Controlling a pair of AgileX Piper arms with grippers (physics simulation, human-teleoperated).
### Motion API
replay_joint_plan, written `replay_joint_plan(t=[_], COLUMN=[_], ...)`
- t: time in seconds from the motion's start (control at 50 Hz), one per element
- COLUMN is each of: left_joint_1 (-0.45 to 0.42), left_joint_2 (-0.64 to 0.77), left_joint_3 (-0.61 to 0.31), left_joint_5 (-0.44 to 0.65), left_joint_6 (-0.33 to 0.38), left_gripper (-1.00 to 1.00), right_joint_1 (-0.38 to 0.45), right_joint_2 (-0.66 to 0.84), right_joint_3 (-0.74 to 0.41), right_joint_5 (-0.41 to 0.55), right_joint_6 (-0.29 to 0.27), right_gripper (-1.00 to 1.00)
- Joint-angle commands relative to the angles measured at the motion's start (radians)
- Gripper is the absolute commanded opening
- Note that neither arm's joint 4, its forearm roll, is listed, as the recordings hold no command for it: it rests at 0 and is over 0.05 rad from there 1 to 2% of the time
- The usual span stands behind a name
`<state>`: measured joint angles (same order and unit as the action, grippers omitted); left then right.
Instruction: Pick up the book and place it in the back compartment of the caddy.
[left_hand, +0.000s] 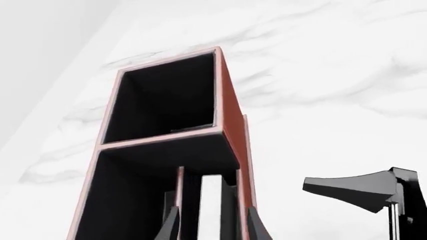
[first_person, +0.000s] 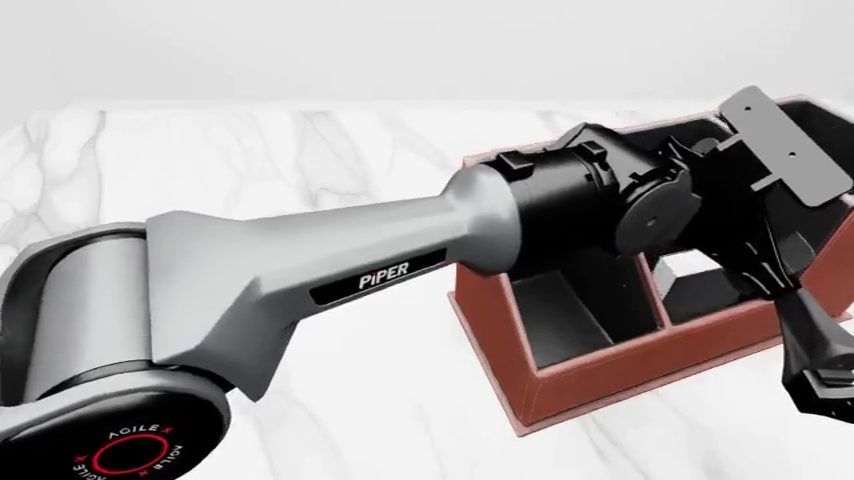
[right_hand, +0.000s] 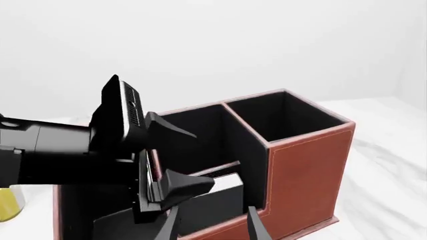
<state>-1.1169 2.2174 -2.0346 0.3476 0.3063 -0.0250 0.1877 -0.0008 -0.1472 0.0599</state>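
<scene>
The caddy (right_hand: 307, 165) is a reddish-brown box with black lining; it also shows in the front view (first_person: 627, 370) and the left wrist view (left_hand: 230, 105). The book (right_hand: 213, 202), black with white page edges, stands upright in the small low-rimmed cell in front of a short cross divider. It also shows in the front view (first_person: 687, 268) and the left wrist view (left_hand: 211, 205). My left gripper (right_hand: 183, 157) is open above that cell, and its fingers (left_hand: 170, 225) straddle the book without clearly touching it. My right gripper (right_hand: 213, 227) is open and empty just outside the caddy's low rim.
A yellow mug (right_hand: 7, 205) stands on the marble table beyond the caddy's left end. The left arm (first_person: 347, 270) stretches across the table to the caddy. The right gripper (left_hand: 363, 187) hangs close beside the caddy (first_person: 817, 365).
</scene>
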Motion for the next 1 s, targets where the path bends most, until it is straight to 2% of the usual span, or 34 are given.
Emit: replay_joint_plan(t=[0.02, 0.08, 0.14, 0.18, 0.3, 0.52, 0.56, 0.58, 0.74, 0.78, 0.8, 0.88, 0.92, 0.94, 0.96, 1.0], left_joint_1=[-0.022, -0.016, -0.028, 0.008, 0.022, 0.033, 0.040, 0.071, 0.069, 0.080, 0.085, 0.129, 0.168, 0.174, 0.210, 0.229], left_joint_2=[-0.076, -0.132, -0.179, -0.202, -0.291, -0.445, -0.467, -0.465, -0.551, -0.587, -0.621, -0.697, -0.720, -0.765, -0.787, -0.834], left_joint_3=[0.078, 0.136, 0.177, 0.181, 0.231, 0.385, 0.402, 0.397, 0.450, 0.489, 0.539, 0.644, 0.707, 0.778, 0.783, 0.840], left_joint_5=[-0.036, -0.085, -0.086, -0.105, -0.105, -0.131, -0.137, -0.134, -0.151, -0.178, -0.216, -0.271, -0.307, -0.364, -0.359, -0.399], left_joint_6=[-0.017, 0.002, -0.002, 0.009, 0.018, 0.023, 0.028, 0.053, 0.047, 0.031, 0.058, 0.036, 0.078, 0.111, 0.046, 0.044], left_gripper=[1.00, 1.00, 1.00, 1.00, 1.00, 1.00, 1.00, 1.00, 1.00, 1.00, 1.00, 1.00, 1.00, 1.00, 1.00, 1.00], right_joint_1=[-0.001, -0.001, -0.002, -0.002, -0.003, -0.006, -0.006, -0.006, -0.006, -0.006, -0.005, -0.004, -0.003, -0.002, 0.000, 0.001], right_joint_2=[-0.006, -0.009, -0.012, -0.008, -0.018, -0.031, -0.034, -0.037, -0.046, -0.050, -0.051, -0.054, -0.053, -0.052, -0.051, -0.051], right_joint_3=[0.000, 0.000, 0.000, 0.000, 0.000, 0.001, 0.001, 0.001, 0.001, 0.001, 0.001, 0.001, 0.001, 0.001, 0.001, 0.001], right_joint_5=[0.005, 0.008, 0.010, 0.007, 0.016, 0.028, 0.030, 0.033, 0.040, 0.042, 0.042, 0.044, 0.043, 0.042, 0.041, 0.040], right_joint_6=[-0.002, -0.004, -0.004, -0.006, -0.008, -0.016, -0.017, -0.018, -0.019, -0.018, -0.019, -0.016, -0.016, -0.016, -0.017, -0.017], right_gripper=[1.00, 1.00, 1.00, 1.00, 1.00, 1.00, 1.00, 1.00, 1.00, 1.00, 1.00, 1.00, 1.00, 1.00, 1.00, 1.00])
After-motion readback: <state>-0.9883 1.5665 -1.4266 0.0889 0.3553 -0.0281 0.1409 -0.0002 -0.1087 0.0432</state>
